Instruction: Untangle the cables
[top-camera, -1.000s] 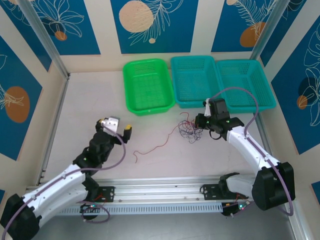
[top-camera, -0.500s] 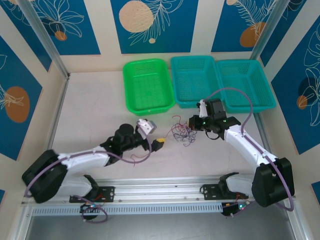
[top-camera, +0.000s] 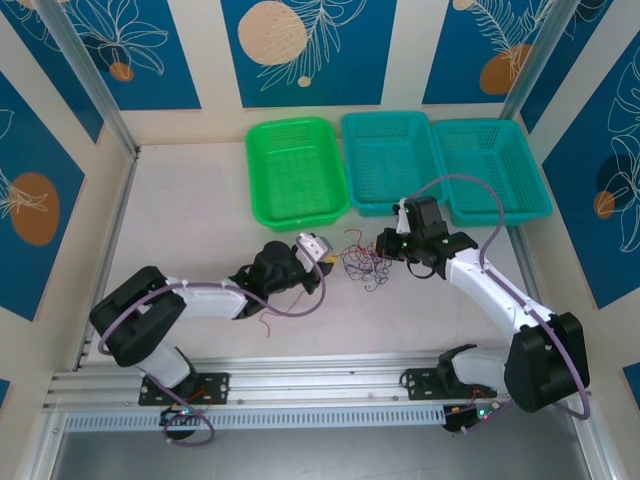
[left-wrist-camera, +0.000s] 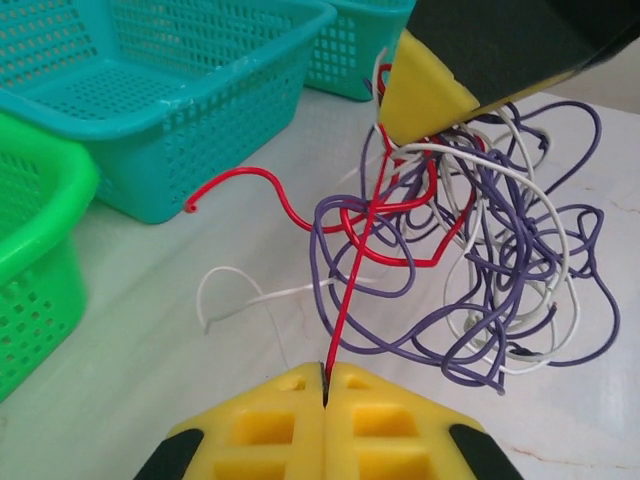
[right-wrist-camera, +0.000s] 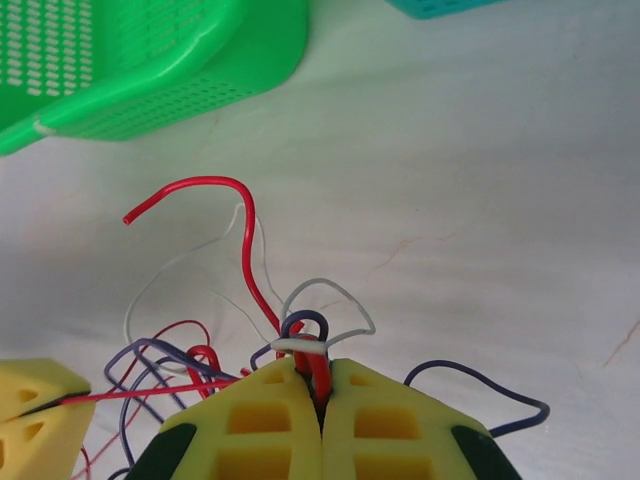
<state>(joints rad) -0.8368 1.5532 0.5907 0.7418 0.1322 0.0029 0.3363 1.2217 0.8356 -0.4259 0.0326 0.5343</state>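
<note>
Top external: pale table (top-camera: 200, 200) with three baskets along the far side, a green basket (top-camera: 297, 172) and two teal baskets (top-camera: 388, 160) to its right. Both arms reach to mid-table, just in front of the baskets. Cables (top-camera: 362, 262) lie there as one tangle of red, white and purple, between the two grippers. Left gripper (top-camera: 328, 258): pads pressed together, a red strand (left-wrist-camera: 350, 290) pinched between them, running straight into the tangle. Right gripper (top-camera: 383, 245): closed on the tangle's other side, red and white loops clamped between its pads.
</note>
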